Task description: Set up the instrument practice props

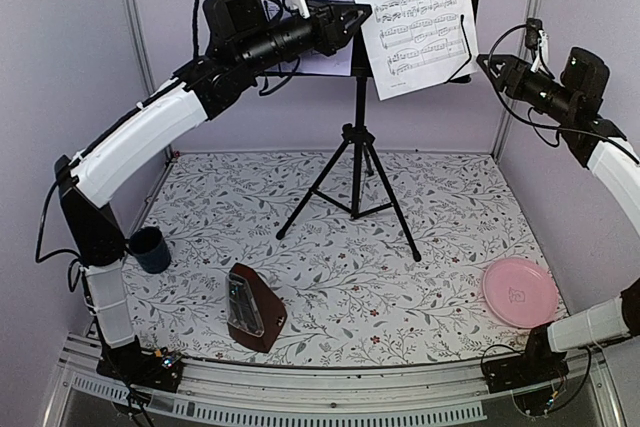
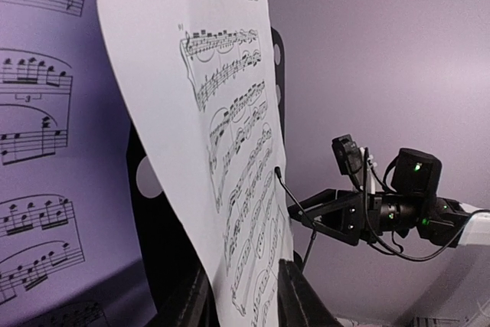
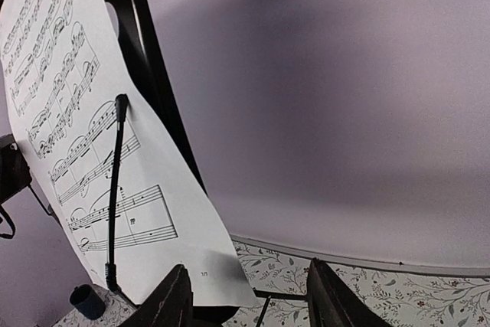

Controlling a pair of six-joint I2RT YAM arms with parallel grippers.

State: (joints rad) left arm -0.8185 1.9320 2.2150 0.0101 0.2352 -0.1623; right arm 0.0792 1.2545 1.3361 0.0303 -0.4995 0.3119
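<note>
Mug [image 1: 150, 249] and plate [image 1: 520, 292] (pink) flank stand [image 1: 357, 147].

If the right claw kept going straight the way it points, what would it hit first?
Probably the lower corner of the right sheet of music, just ahead of the right gripper; depth is unclear.

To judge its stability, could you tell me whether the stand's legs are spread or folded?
Spread. The stand has its three legs splayed out from the hub, with the feet apart on the table.
</note>
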